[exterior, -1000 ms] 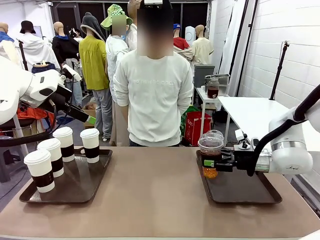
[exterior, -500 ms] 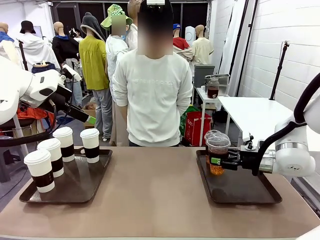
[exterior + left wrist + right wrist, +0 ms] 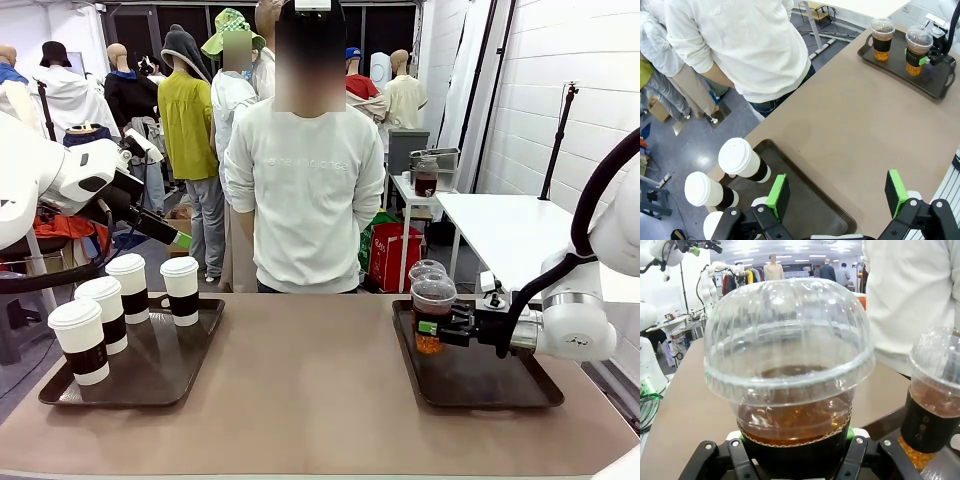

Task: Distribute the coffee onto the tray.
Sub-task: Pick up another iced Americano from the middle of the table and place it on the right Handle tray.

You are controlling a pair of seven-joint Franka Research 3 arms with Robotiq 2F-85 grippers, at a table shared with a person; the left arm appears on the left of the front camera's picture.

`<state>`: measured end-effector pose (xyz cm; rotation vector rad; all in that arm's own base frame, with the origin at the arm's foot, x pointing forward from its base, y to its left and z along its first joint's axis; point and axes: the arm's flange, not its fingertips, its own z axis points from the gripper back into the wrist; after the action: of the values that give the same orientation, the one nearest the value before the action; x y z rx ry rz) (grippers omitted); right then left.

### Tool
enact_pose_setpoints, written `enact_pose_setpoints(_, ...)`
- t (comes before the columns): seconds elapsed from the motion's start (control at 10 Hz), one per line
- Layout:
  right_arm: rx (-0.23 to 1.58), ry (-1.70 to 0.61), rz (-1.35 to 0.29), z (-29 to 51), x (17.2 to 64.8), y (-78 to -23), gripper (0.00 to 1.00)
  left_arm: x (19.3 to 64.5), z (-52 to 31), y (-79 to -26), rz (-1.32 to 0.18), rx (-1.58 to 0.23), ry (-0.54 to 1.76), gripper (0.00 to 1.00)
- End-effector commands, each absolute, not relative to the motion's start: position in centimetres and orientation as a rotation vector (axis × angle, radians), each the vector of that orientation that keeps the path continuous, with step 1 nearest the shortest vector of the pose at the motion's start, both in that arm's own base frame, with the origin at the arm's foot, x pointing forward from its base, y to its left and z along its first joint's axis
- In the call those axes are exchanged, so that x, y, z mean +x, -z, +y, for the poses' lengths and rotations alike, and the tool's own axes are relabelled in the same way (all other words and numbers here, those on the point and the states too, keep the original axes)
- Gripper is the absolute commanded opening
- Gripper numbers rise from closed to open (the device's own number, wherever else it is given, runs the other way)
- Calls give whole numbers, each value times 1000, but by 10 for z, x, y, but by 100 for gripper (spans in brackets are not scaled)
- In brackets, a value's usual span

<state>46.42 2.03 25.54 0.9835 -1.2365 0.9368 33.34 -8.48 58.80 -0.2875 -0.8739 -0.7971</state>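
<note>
Four white-lidded paper coffee cups with black sleeves (image 3: 104, 312) stand on the left brown tray (image 3: 160, 375). My right gripper (image 3: 430, 327) is shut on a clear dome-lidded cup of brown coffee (image 3: 432, 318) at the near left part of the right tray (image 3: 490, 385). I cannot tell whether that cup touches the tray. A second clear cup (image 3: 425, 271) stands just behind it. The right wrist view shows the held cup (image 3: 790, 375) close up between the pads, with the other cup (image 3: 935, 390) to its right. My left gripper (image 3: 836, 192) hangs open above the left tray (image 3: 810, 210), with paper cups (image 3: 742, 160) beside it.
A person in a white sweatshirt (image 3: 308, 190) stands at the table's far edge, hands behind the back. The brown tabletop (image 3: 310, 390) stretches bare between the two trays. A white table (image 3: 510, 230) stands behind on the right.
My right gripper has carried the clear cup a little to the right over the right tray and the arm has drawn back. The left arm and the paper cups have not moved.
</note>
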Motion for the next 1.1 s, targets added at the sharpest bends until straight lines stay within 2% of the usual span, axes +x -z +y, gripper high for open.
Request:
enact_pose_setpoints(0.0, 1024, -938, -1276, 18, 467, -247, 68, 334, -84, -588, -874, -293, 795, 100)
enact_pose_setpoints(0.9, 984, -916, -1162, 10, 462, -215, 68, 334, -84, -588, -874, -293, 795, 100)
enact_pose_setpoints(1.0, 984, -907, -1156, 9, 462, -214, 88, 334, -84, -588, -874, -293, 795, 100)
